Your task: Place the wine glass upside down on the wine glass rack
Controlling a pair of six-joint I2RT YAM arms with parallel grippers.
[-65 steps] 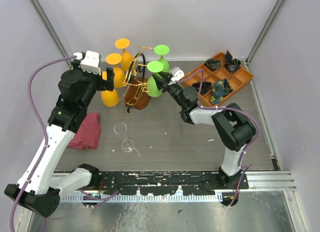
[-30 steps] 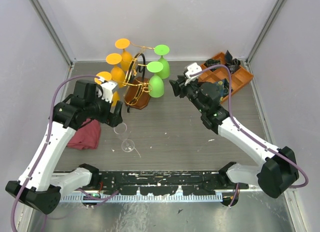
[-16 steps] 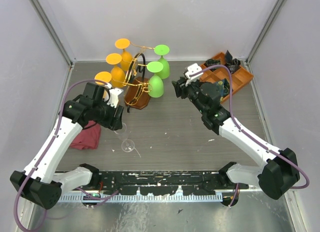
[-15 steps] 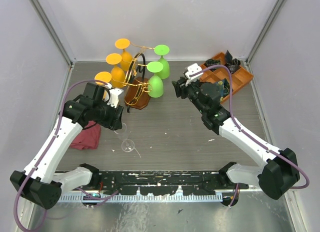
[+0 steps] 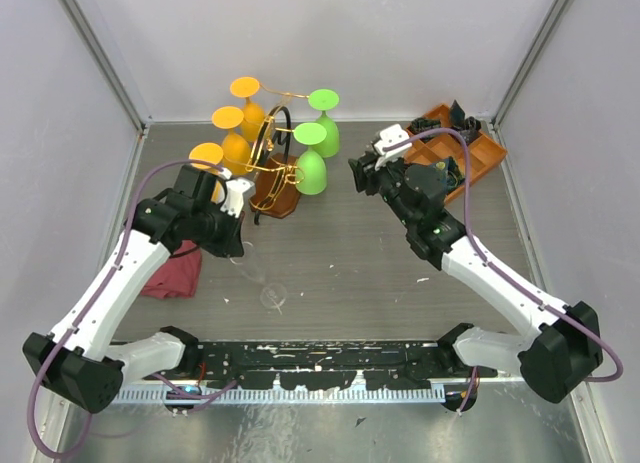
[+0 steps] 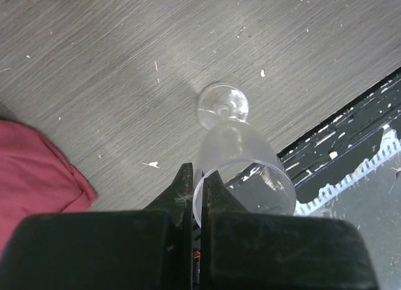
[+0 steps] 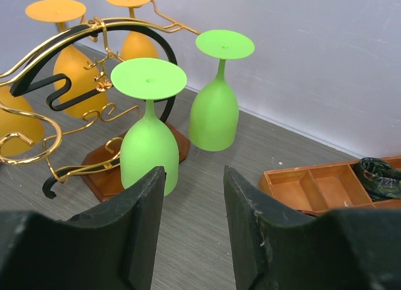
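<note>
The clear wine glass (image 5: 266, 286) leans off the left gripper (image 5: 238, 246), foot (image 6: 222, 106) low toward the table, open bowl (image 6: 243, 161) up at the fingers. My left gripper (image 6: 197, 175) is shut on the wine glass's rim, one finger inside the bowl and one outside. The wine glass rack (image 5: 274, 153), gold wire with a dark hoop on a brown base (image 7: 104, 172), stands at the back. It carries upside-down green glasses (image 5: 311, 169) and orange glasses (image 5: 233, 143). My right gripper (image 5: 358, 173) hovers open and empty just right of the rack, facing the green glasses (image 7: 149, 146).
A red cloth (image 5: 171, 264) lies left of the left gripper, also showing in the left wrist view as the cloth (image 6: 32, 172). The orange compartment tray (image 5: 470, 166) with dark items sits back right. The black rail (image 5: 330, 361) runs along the near edge.
The left gripper dropped onto the clear glass and its fingers closed on the rim; the glass's foot shifted slightly right and nearer. The right arm moved away from the rack.
</note>
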